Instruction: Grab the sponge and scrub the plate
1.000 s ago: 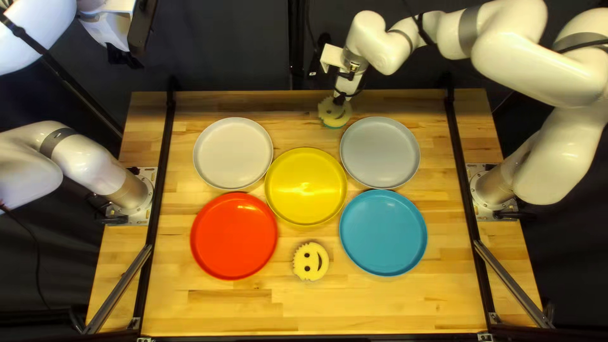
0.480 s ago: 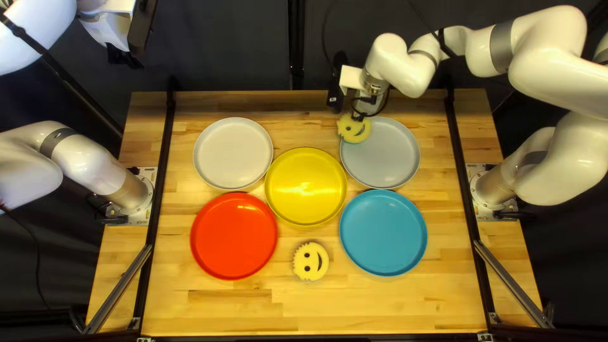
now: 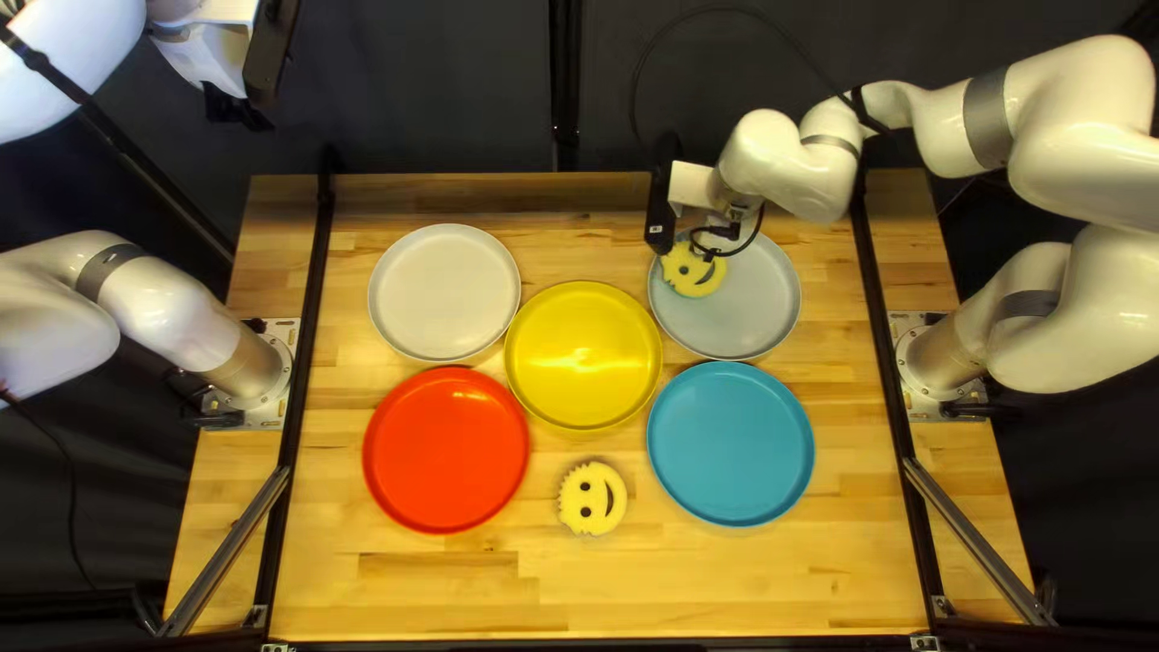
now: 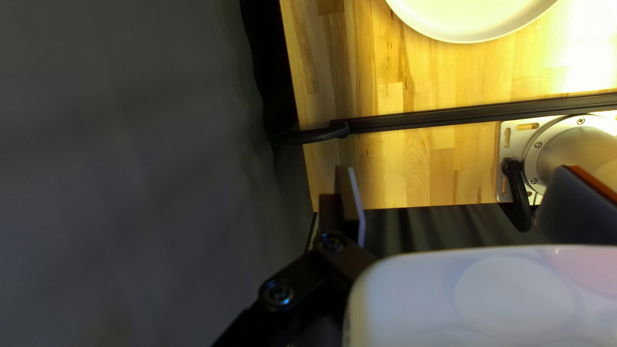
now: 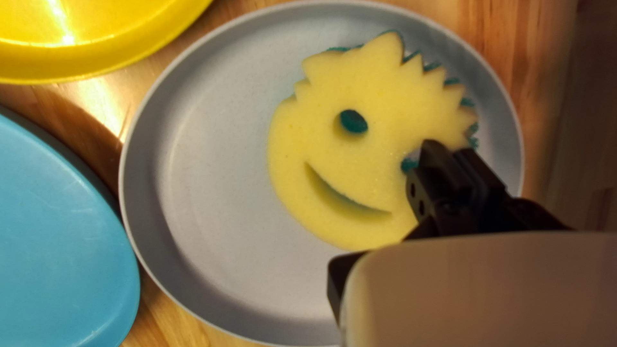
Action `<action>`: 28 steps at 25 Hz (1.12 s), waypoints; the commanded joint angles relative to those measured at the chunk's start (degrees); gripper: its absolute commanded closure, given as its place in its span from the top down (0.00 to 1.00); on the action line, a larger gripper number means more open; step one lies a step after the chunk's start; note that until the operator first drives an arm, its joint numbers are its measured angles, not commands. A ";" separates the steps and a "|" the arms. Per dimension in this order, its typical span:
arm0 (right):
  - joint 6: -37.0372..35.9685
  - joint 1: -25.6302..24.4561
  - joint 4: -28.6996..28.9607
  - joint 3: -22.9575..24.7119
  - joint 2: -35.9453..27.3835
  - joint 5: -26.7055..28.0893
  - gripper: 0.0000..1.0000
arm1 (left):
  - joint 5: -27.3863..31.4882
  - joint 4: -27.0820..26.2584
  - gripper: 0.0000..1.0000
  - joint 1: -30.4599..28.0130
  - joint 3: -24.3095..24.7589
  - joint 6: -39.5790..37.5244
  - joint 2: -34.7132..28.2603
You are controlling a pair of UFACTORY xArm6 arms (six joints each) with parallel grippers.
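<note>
Sponge (image 5: 366, 186) pinched narrow & off-ctr in my R gripper (image 5: 447, 151); might twist mid-scrub. Far-right grey plate (image 5: 218, 160), unbraced, could skid if pressed sideways. L gripper (image 4: 457, 175) wide.

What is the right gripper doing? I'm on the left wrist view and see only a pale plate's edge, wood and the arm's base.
Observer: The right gripper holds a yellow smiley sponge over the gray plate.
Operator: Any other sponge out there?
Observer: Yes, a second smiley sponge lies on the wood, between the red plate and the blue plate.
Operator: What sits between the pale plate and the gray one?
Observer: A yellow plate.
</note>
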 commanded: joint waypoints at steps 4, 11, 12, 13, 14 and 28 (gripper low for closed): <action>0.87 1.44 -0.40 -0.54 0.70 0.73 0.00 | 0.00 0.00 1.00 0.00 0.00 0.00 0.00; -4.50 -4.09 0.85 -4.47 4.74 1.17 0.00 | 0.00 0.00 1.00 0.00 0.00 0.00 0.00; -5.36 -4.97 1.12 -5.24 5.57 1.27 0.00 | 0.00 0.00 1.00 0.00 0.00 0.00 0.00; -6.00 -5.64 1.31 -5.87 6.19 1.37 0.00 | 0.00 0.00 1.00 0.00 0.00 0.00 0.00; -6.43 -6.08 1.43 -6.31 6.59 1.45 0.00 | 0.00 0.00 1.00 0.00 0.00 0.00 0.00; -2.83 -3.23 0.09 -3.06 4.07 1.41 0.00 | 0.00 0.00 1.00 0.00 0.00 0.00 0.00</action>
